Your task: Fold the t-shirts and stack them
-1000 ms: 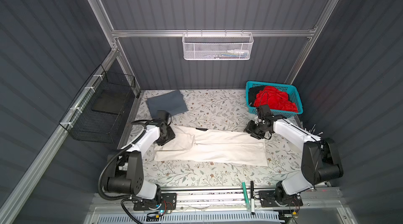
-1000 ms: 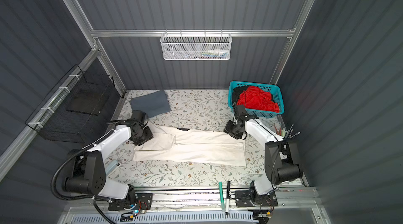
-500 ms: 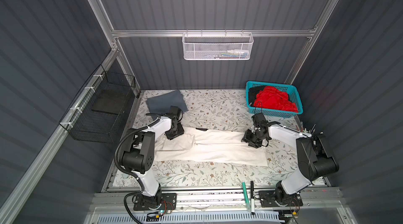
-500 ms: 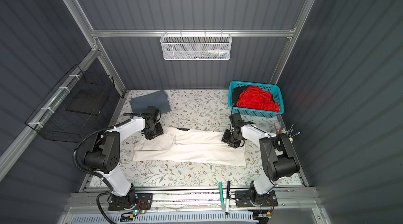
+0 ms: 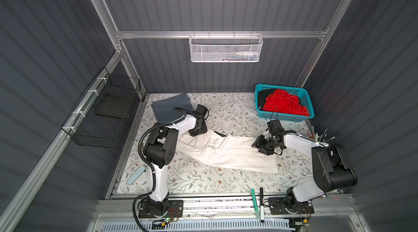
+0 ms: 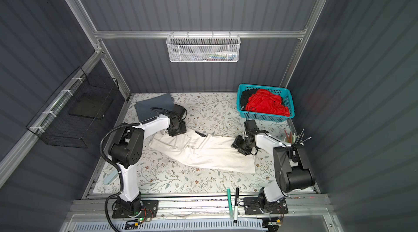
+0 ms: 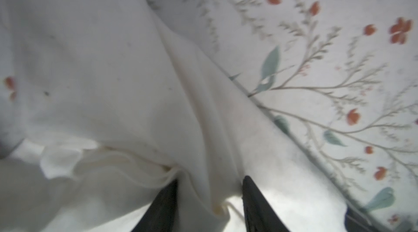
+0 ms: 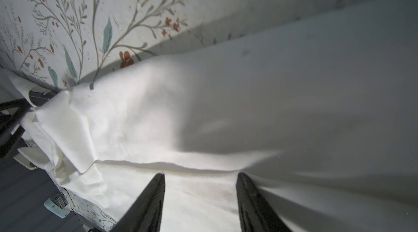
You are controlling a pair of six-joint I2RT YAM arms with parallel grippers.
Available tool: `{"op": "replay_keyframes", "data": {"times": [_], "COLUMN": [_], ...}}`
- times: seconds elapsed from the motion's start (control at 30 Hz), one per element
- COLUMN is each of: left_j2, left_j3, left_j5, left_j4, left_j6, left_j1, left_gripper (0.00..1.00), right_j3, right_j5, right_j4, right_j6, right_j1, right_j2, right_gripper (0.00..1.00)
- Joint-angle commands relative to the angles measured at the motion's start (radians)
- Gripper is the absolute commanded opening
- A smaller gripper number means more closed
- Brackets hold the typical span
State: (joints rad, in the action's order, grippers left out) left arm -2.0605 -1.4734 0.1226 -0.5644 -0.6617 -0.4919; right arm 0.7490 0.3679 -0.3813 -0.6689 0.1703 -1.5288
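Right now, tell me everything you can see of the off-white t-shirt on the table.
The off-white t-shirt is soft cloth with faint smudges and small dark specks, lying in a long, creased band across the floral table covering, between the arms. A black mark shows at its far edge. The left end effector grips a raised fold near one end, tenting the cloth; the right end effector is open over the cloth near the opposite end.
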Motion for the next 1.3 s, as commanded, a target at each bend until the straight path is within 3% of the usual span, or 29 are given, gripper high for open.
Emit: {"op": "replay_keyframes", "data": {"times": [0.0, 0.3, 0.43, 0.53, 0.7, 0.8, 0.9, 1.03, 1.27], "left_j2": [-0.129, -0.402, -0.601, -0.726, -0.775, -0.832, -0.902, -0.9, -0.907], "left_j3": [-0.066, -0.451, -0.793, -0.989, -0.993, -1.079, -1.213, -1.164, -1.196], "left_j5": [-0.106, -0.189, -0.156, -0.142, -0.316, -0.424, -0.414, -0.402, -0.445], "left_j4": [0.011, 0.005, -0.14, -0.189, -0.001, 0.065, 0.031, 0.128, 0.246], "left_j6": [0.01, 0.165, 0.262, 0.257, 0.159, 0.178, 0.222, 0.192, 0.179], "left_j1": [-0.042, -0.062, -0.055, -0.023, 0.084, 0.124, 0.133, 0.166, 0.209], "left_gripper": [0.48, 0.48, 0.49, 0.49, 0.49, 0.52, 0.57, 0.59, 0.62], "right_j3": [-0.097, -0.176, -0.105, -0.043, 0.059, 0.139, 0.211, 0.252, 0.279], "right_j5": [0.012, 0.108, 0.118, 0.125, 0.179, 0.219, 0.249, 0.265, 0.3], "right_j4": [-0.081, 0.023, 0.027, 0.022, 0.049, 0.032, -0.001, -0.061, -0.076], "right_j6": [-0.01, -0.048, -0.047, -0.056, -0.108, -0.14, -0.157, -0.165, -0.152], "right_j1": [-0.003, 0.063, 0.113, 0.149, 0.227, 0.302, 0.395, 0.493, 0.561], "right_j2": [0.038, 0.058, -0.006, -0.067, -0.169, -0.237, -0.289, -0.316, -0.349], "right_gripper": [0.54, 0.56, 0.56, 0.56, 0.56, 0.56, 0.56, 0.56, 0.57]}}
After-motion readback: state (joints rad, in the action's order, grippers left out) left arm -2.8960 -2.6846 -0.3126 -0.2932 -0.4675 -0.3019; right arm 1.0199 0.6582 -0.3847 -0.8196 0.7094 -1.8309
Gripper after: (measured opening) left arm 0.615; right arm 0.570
